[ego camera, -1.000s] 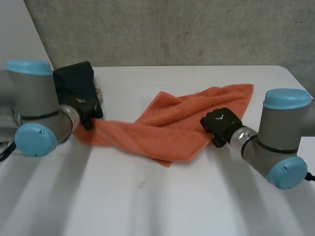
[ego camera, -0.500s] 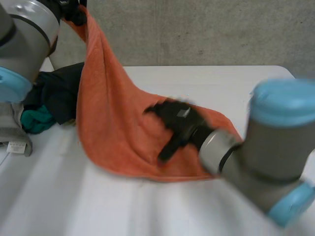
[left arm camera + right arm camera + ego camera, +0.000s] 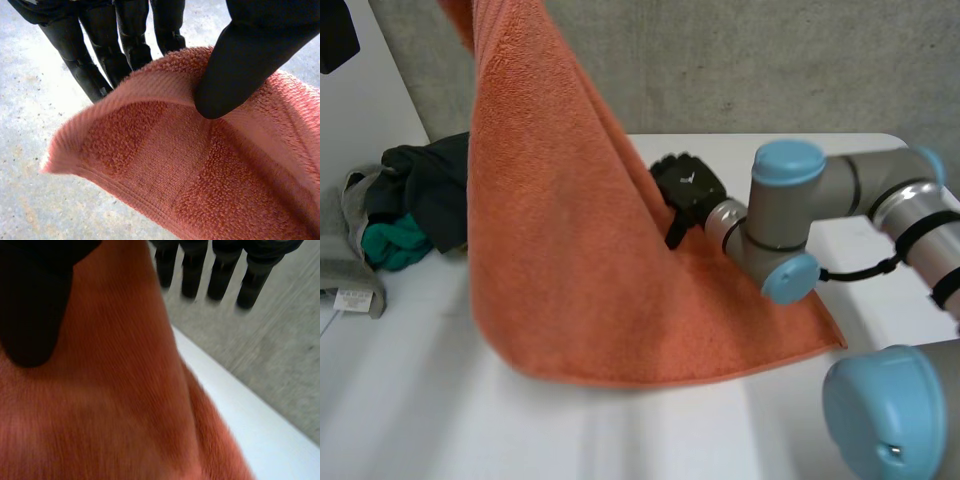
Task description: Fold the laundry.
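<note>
Left wrist view: left hand (image 3: 245, 60) pinches the orange towel (image 3: 200, 190) by its edge, held high. Right hand (image 3: 688, 188) is against the towel; it is open, not gripping. No fold yet, and the clothes pile (image 3: 430, 195) beside the towel waits.

The orange towel (image 3: 570, 250) is terry cloth with a flat woven band along its hem. It hangs in a steep sheet from a raised corner, and its lower part spreads out onto the white surface (image 3: 620, 430), where its rounded bottom edge and one far corner lie flat. Beside it, at the surface's left end, lies an unfolded, crumpled heap of a dark garment (image 3: 435, 185), a teal piece (image 3: 390, 243) and a grey piece (image 3: 350, 200).
</note>
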